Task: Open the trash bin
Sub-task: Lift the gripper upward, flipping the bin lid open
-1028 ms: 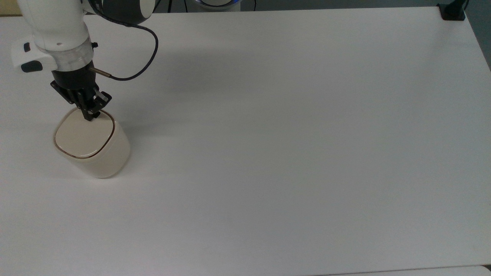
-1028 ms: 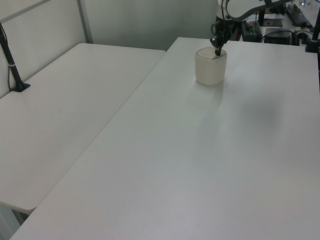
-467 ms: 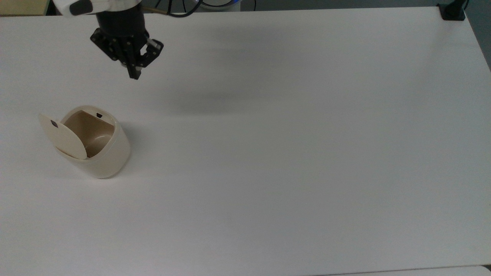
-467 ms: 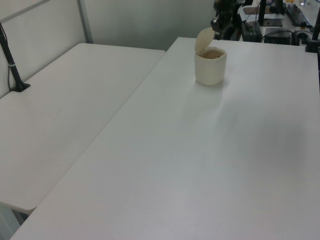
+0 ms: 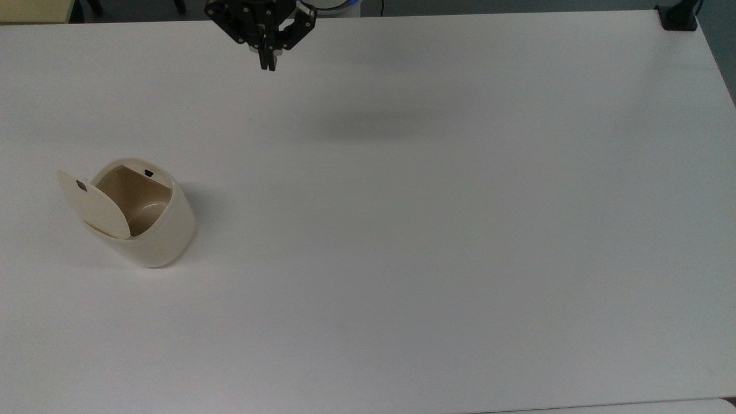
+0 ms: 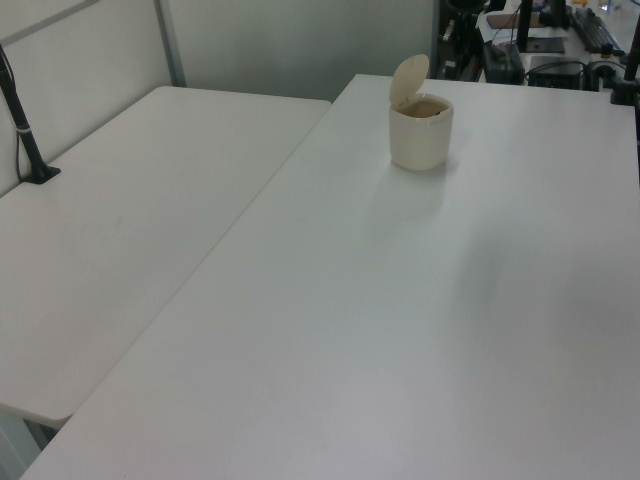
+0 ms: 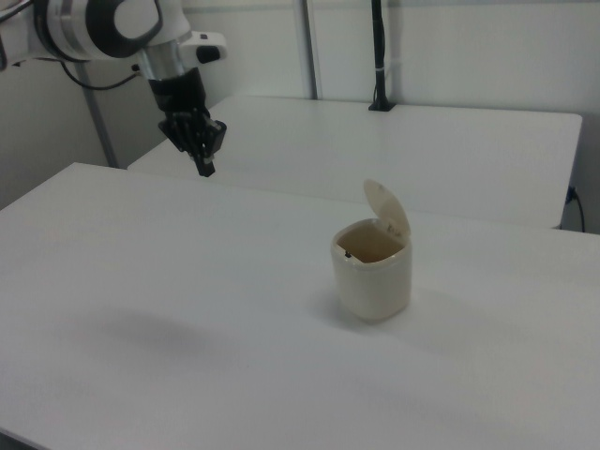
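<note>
While its lid stands raised, the trash bin (image 5: 150, 221) sits well apart from the claw (image 5: 267, 66).

tabletop (image 5: 437, 241): white, matte, fills the top view | second white table (image 6: 130, 200): left view's left, just beside it | wall (image 6: 290, 40): pale grey-green, upper centre of the left view | black clamp (image 5: 677, 17): top view's upper right corner | light: soft, even

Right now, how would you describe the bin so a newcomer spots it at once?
On the white table, look near the top view's left edge. The bin stands there alone, small, cream and rounded, well away from the gripper. Its lid is tipped up, baring a tan inside.
</note>
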### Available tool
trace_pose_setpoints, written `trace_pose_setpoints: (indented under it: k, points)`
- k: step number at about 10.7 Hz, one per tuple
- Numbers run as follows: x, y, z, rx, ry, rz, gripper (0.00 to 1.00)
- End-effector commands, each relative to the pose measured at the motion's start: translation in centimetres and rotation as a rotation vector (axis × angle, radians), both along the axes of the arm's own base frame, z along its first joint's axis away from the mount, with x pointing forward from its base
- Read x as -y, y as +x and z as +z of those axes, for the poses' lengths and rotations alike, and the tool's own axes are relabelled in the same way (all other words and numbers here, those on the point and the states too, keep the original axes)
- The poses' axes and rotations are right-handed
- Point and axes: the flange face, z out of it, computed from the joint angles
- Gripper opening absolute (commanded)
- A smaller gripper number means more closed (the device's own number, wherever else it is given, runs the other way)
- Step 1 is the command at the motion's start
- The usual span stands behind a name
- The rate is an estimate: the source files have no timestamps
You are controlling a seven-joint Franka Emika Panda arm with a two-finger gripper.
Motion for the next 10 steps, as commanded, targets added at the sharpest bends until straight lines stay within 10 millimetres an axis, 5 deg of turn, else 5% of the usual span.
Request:
trace_pose_setpoints:
  k: [1,3,4,10]
  points:
    - [-1.22,-1.83,-0.07,-0.049,-0.009,0.027,0.33]
    - [-0.86,-1.76,-0.01,-0.048,-0.011,0.027,0.89]
    - [-0.95,-1.62,-0.19,-0.050,-0.012,0.034,1.00]
    - [-0.29,-2.00,0.04,-0.063,-0.013,0.020,1.00]
